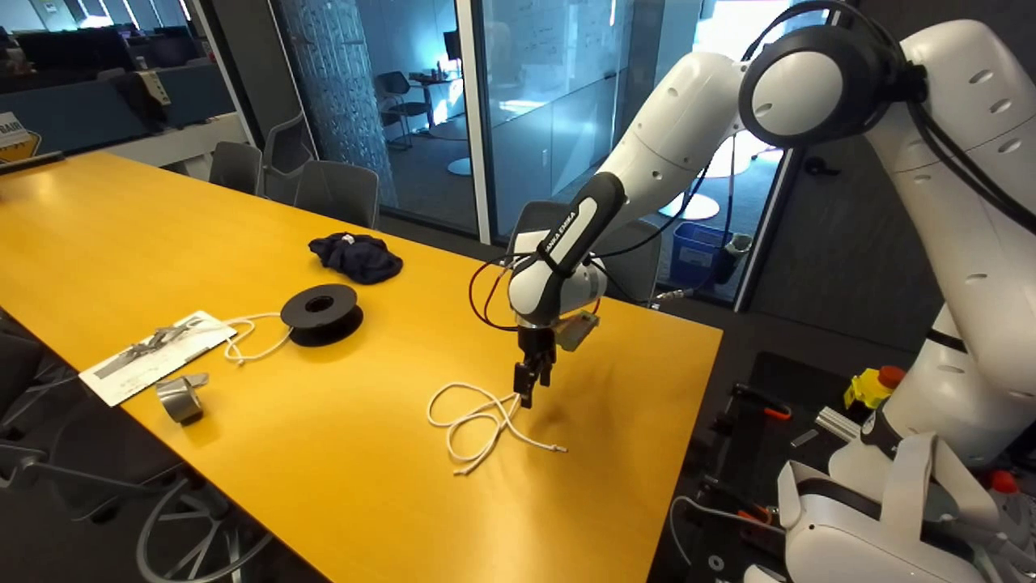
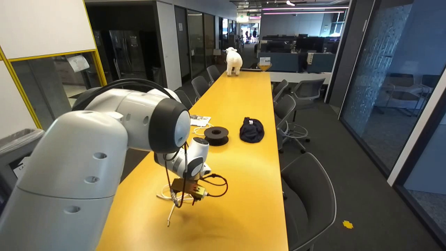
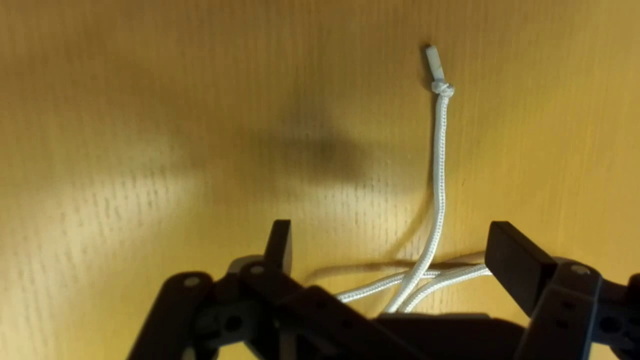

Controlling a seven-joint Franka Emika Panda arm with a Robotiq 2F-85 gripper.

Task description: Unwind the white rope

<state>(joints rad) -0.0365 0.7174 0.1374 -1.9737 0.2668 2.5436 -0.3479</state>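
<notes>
A long yellow tabletop point(image 2: 244, 94) ran down the room, its fine grain catching pale glare point(image 3: 140, 195) in the wrist view. In both exterior views grey chairs point(image 1: 336, 190) stood along one long edge, and beyond them rose a glass wall point(image 1: 558, 113), textured over part of its length. In an exterior view, bright daylight point(image 1: 732, 36) showed past the corner at the end of that edge, as did a blue bin point(image 1: 694, 251) and a dark door point(image 1: 874, 202). More chairs point(image 2: 200, 86) lined the opposite long edge; off that side were a yellow-framed white panel point(image 2: 45, 28) and dark glazed panels point(image 2: 196, 38). Beyond the far short edge stood a blue-grey partition point(image 2: 284, 62), and strip lights point(image 2: 303, 12) glowed pinkish overhead. The dark floor point(image 2: 348, 181) off the glass-side edge bore a yellow mark point(image 2: 347, 224).
</notes>
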